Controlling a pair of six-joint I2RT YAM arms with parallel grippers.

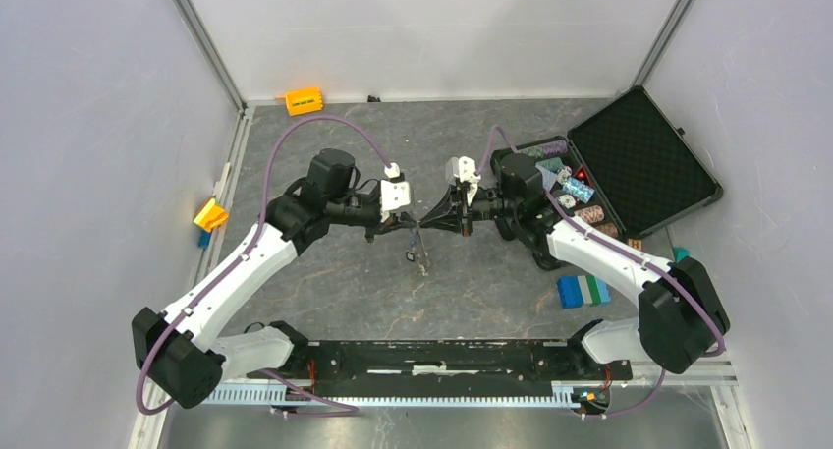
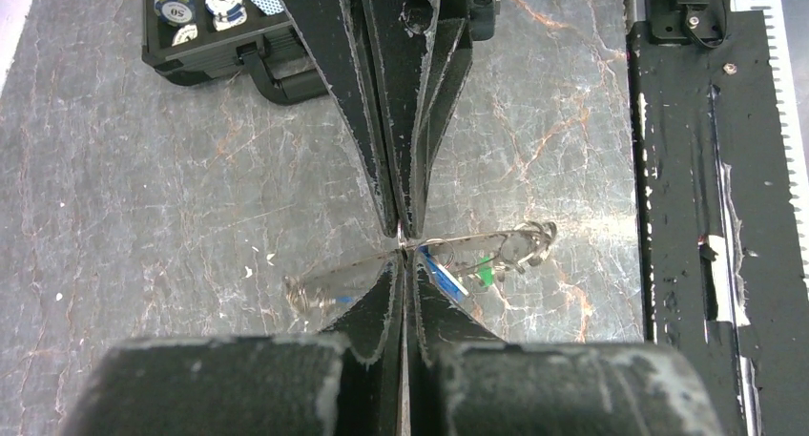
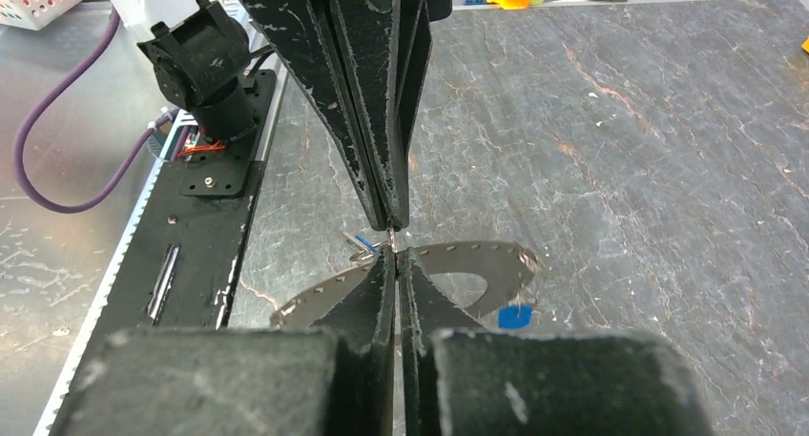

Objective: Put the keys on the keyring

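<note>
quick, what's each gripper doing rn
left gripper: closed, apparently on the keyring
right gripper: closed on the keyring

Two robot arms: left arm [image 1: 231, 272] and right arm [image 1: 599, 252] have white shells, black joints and purple cables [image 3: 72, 207]. Slim black tapering fingers [image 2: 329, 64] show scuffed, whitish edges. A white housing [image 1: 395, 196] sits at each wrist.

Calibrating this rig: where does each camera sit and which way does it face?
Top external: above and behind, looking down on the table; left arm and right arm show.
Left wrist: looks along the left claw towards the right claw and chip case.
Right wrist: looks along the right claw towards the left claw and left arm's base.
Both wrist views share the keyring where the claws' tips meet.
</note>
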